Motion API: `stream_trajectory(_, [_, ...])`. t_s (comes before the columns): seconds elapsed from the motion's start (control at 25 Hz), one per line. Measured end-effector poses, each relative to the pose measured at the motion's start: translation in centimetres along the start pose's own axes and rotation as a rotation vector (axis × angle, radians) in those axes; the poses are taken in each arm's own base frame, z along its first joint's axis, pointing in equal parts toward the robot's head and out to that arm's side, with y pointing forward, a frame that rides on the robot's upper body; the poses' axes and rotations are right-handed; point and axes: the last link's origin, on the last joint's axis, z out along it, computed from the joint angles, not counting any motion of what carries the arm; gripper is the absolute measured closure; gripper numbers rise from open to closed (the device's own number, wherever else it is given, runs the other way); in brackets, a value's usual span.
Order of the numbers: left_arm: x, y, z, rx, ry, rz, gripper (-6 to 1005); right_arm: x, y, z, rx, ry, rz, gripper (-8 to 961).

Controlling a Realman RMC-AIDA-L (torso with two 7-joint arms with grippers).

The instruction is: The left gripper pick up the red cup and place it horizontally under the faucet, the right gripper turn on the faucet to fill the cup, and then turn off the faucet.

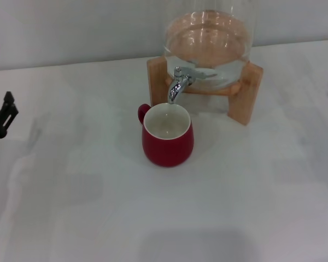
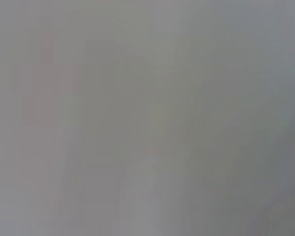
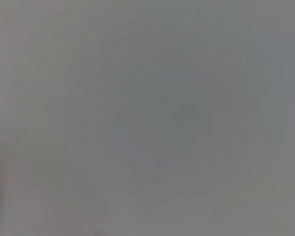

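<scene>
Red cup (image 1: 168, 136) stood upright beneath the faucet (image 1: 179, 83) to catch water; left gripper (image 1: 2, 115) waited aside, finger state unclear.

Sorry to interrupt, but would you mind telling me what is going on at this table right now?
Nothing is being handled at the moment. The red cup stands upright on the table, directly under the faucet of the glass jar in its wooden stand. No water is seen running. The left gripper sits at the far left edge, well away from the cup. The right gripper is out of view, and both wrist views show only blank grey.
</scene>
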Motion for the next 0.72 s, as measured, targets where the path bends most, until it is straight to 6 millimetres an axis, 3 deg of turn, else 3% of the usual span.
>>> stream_trajectory(0.28, [-0.2, -0.9, -1.7, 0.045, 0.031, -0.006, 118, 0.1, -0.2, -0.3, 0.002, 0.005, 0.020, 78])
stream_trajectory(0.72, [0.2, -3.5, -4.3, 0.162, 0.105, -0.017, 118, 0.7, 1.3, -0.6, -0.089, 0.041, 0.085, 78])
